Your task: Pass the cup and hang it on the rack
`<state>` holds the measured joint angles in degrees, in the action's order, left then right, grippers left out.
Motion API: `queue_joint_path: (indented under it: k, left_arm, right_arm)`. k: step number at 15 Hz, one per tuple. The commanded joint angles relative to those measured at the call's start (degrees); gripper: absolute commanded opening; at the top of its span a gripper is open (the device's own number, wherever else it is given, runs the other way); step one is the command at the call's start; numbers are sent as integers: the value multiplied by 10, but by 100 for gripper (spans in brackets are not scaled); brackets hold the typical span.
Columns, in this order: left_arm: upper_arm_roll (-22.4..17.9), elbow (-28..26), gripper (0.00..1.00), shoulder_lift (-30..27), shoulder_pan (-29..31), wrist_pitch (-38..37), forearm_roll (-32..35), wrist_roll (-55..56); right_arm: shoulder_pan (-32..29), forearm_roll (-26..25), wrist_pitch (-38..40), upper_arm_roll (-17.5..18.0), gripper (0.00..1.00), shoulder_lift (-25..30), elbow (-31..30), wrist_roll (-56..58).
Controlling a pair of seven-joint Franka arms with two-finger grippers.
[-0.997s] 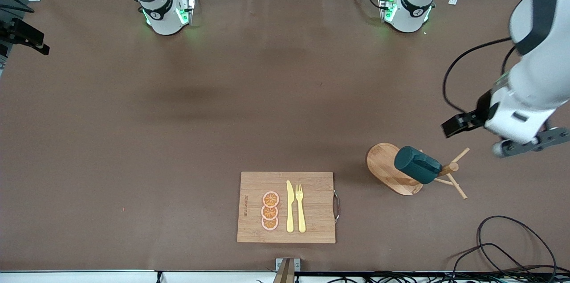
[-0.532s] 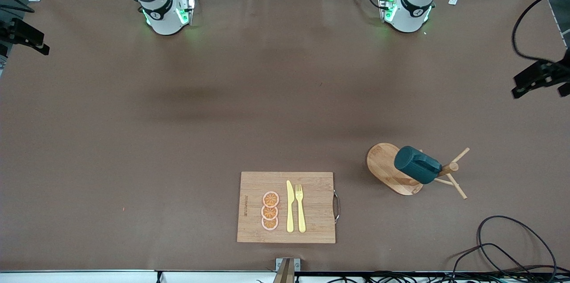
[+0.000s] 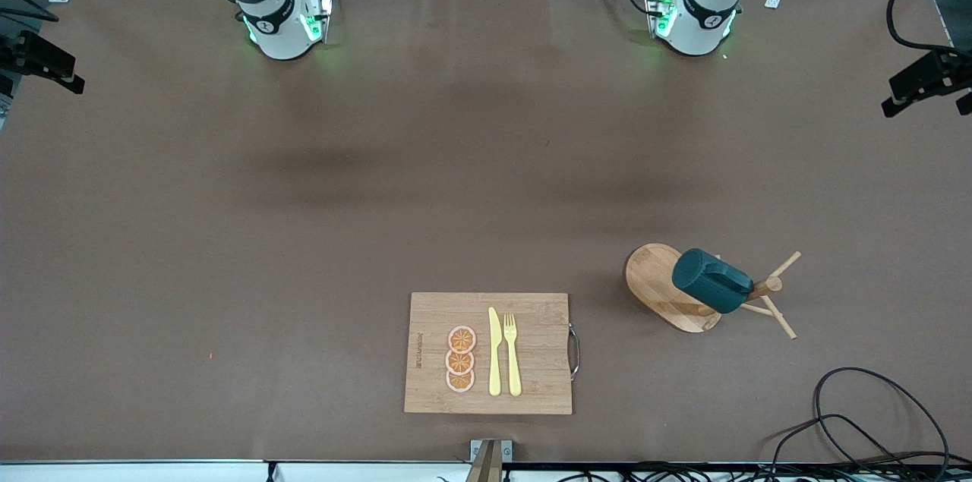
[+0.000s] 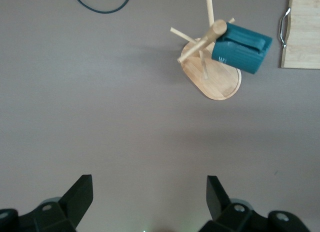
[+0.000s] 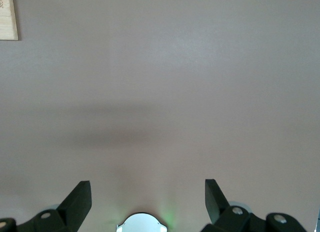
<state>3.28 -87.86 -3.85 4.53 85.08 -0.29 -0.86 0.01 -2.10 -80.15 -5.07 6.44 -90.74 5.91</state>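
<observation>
The cup (image 3: 711,281) is being carried by the rack (image 3: 668,288), hung tilted on one of the pegs near the top of the central post, its dark teal body lying over the oval wooden base. No jaws are touching it. The rack is standing on the bench (image 3: 228,239) toward the left arm's end, close to the edge nearest the front camera, and three bare pegs are seen sticking out from the post away from the cup. In the left wrist view the cup (image 4: 242,47) and the rack (image 4: 212,76) are being looked down on from well above.

The cutting board (image 3: 488,353) is lying beside the rack, toward the middle of the same edge, apart from it; three orange slices (image 3: 460,359), a yellow knife (image 3: 494,351) and a yellow fork (image 3: 512,354) are resting on it. A loop of black cable (image 3: 881,414) is lying at the corner of the bench by the left arm's end.

The left gripper (image 4: 150,192) is being held high over bare bench, its jaws spread wide with nothing between them. The right gripper (image 5: 148,192) is likewise being held over bare bench near its own base, jaws spread and holding nothing; the right arm is waiting.
</observation>
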Motion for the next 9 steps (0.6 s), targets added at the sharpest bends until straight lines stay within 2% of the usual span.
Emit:
queue_joint_path:
  k: [1,7,9]
  left_arm:
    - [15,-74,100,-56,17,27,-8,2]
    - [17,-86,100,-71,-2,26,-9,3]
    - [22,-86,100,-71,-2,27,-41,28]
  right_arm:
    - [0,-5,-1,1,100,13,-10,5]
    - [1,-5,-1,1,100,13,-10,5]
    - [1,-5,-1,1,100,13,-11,5]
